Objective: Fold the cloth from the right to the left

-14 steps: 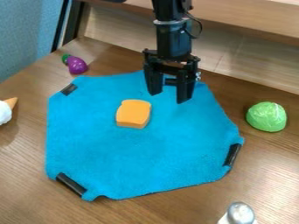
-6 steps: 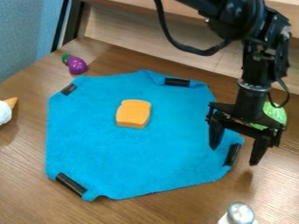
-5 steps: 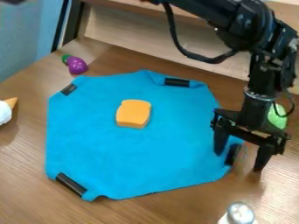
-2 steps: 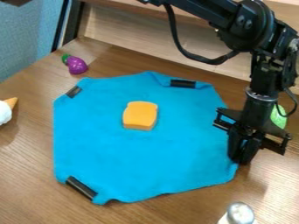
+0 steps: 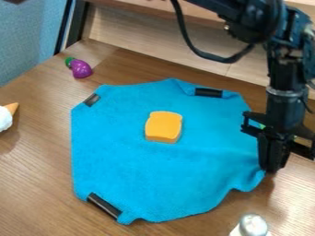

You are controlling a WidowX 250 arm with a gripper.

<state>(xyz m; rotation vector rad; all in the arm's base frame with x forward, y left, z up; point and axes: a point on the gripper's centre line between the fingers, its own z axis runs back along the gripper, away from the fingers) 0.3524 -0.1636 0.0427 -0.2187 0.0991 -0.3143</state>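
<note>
Your black two-finger end effector [image 5: 271,170] points down at the right side of the scene, its fingers drawn together on the right corner of a bright blue, soft fabric cloth [image 5: 141,161]. The cloth lies mostly spread out on the brown wood-grain tabletop [image 5: 37,184], open rather than folded over, with its edge bunched at the fingertips and a notch curving into its near right edge. On top of it, just far of its middle, you have an orange toy bread slice [image 5: 164,126].

Black strips sit at three of the cloth's corners: one far right [image 5: 208,92], one far left [image 5: 91,99] and one near left [image 5: 104,205]. Behind your end effector, bits of a green object [image 5: 262,126] peek out, mostly hidden. Near right, past the cloth, stands a silver-topped white shaker [image 5: 253,226]. Far left, you see a purple toy eggplant with a green cap [image 5: 80,68]; at the left edge, a white rounded thing with an orange-tan pointed end [image 5: 5,118] is partly cut off.
</note>
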